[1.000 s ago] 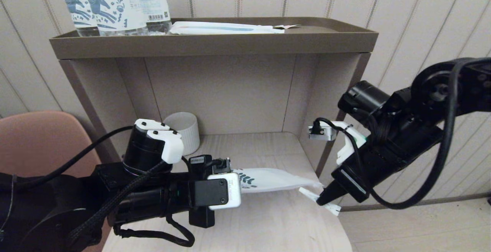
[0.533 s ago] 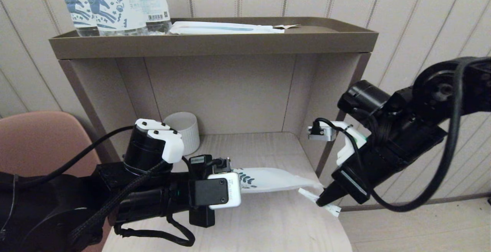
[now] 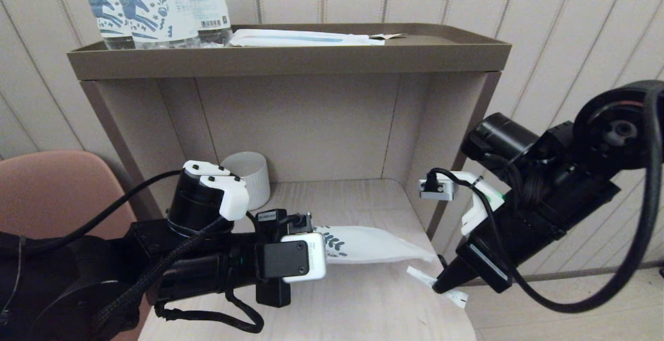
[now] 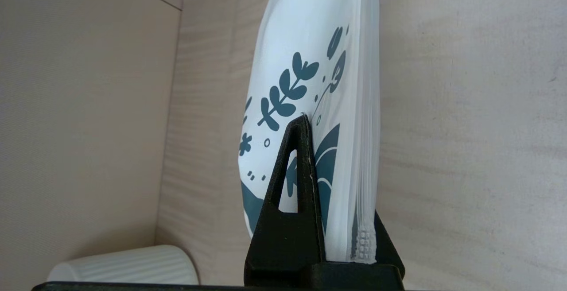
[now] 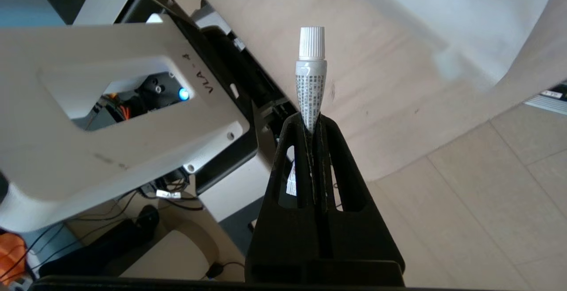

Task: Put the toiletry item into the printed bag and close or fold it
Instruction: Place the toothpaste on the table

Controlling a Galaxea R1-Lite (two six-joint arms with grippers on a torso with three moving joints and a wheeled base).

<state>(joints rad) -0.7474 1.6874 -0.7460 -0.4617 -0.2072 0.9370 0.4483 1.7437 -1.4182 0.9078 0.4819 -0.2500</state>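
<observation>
The printed bag, white with teal leaf shapes, sticks out sideways over the light wooden shelf. My left gripper is shut on one end of it, next to its zip strip. The toiletry item is a thin white printed tube with a ribbed cap. My right gripper is shut on its middle. It hangs at the shelf's right front edge, a short gap from the bag's free end, cap pointing toward the bag.
A white ribbed cup stands at the back left of the lower shelf. On the top tray stand clear bottles with horse labels and a long white packet. A pink chair is at the left.
My right gripper has drawn back a little with the tube, opening a small gap to the bag's end. The left arm and bag have stayed put.
</observation>
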